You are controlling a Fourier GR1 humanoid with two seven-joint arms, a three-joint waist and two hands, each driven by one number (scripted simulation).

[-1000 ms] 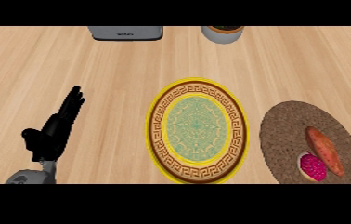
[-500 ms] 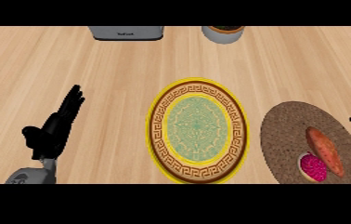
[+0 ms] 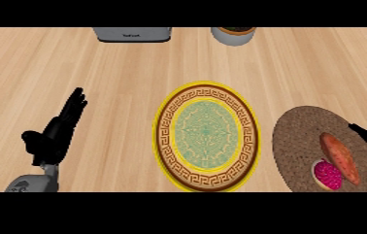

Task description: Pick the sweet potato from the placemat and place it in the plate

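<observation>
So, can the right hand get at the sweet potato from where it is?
Probably yes. The right hand is just entering at the right edge, beside the sweet potato on the placemat, with nothing between them.

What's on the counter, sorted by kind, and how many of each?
Food: 2, the sweet potato and a pink donut
Plate: 1
Placemat: 1
Grey appliance: 1
Pot: 1
Total: 6
</observation>
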